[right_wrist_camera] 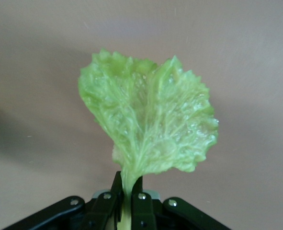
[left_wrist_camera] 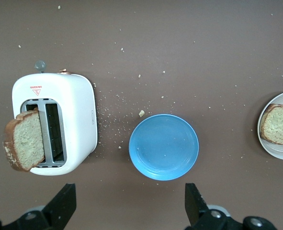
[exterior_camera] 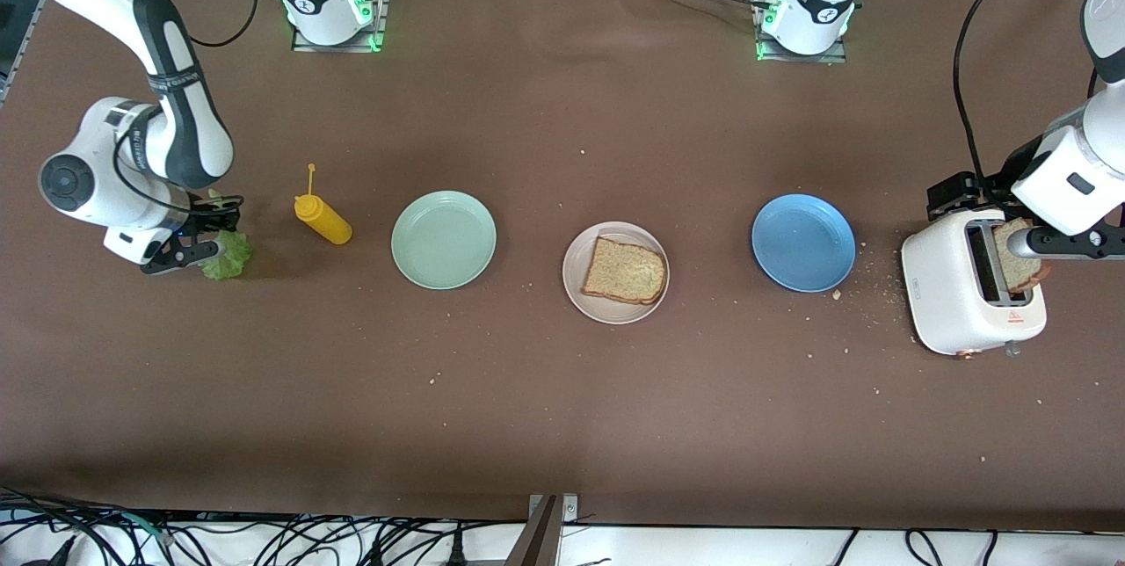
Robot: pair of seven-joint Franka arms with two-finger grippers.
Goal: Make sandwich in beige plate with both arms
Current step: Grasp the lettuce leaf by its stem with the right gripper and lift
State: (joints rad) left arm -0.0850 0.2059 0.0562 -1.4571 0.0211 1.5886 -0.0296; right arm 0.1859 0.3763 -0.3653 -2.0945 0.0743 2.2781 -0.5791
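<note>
A slice of brown bread point(exterior_camera: 624, 271) lies on the beige plate point(exterior_camera: 576, 285) at the table's middle; both also show in the left wrist view, the slice point(left_wrist_camera: 281, 125) on the plate point(left_wrist_camera: 270, 148). A second slice point(exterior_camera: 1015, 263) stands tilted in a slot of the white toaster point(exterior_camera: 954, 302), also in the left wrist view point(left_wrist_camera: 26, 146). My left gripper point(exterior_camera: 1072, 243) hangs open and empty in the air over the toaster's end of the table point(left_wrist_camera: 130, 206). My right gripper point(exterior_camera: 206, 245) is shut on the stem of the green lettuce leaf point(exterior_camera: 227, 255), low over the table point(right_wrist_camera: 129, 191).
A yellow squeeze bottle point(exterior_camera: 322, 219) lies beside the lettuce. A mint-green plate point(exterior_camera: 444, 240) sits between the bottle and the beige plate. A blue plate point(exterior_camera: 803, 243) sits between the beige plate and the toaster. Crumbs lie round the toaster.
</note>
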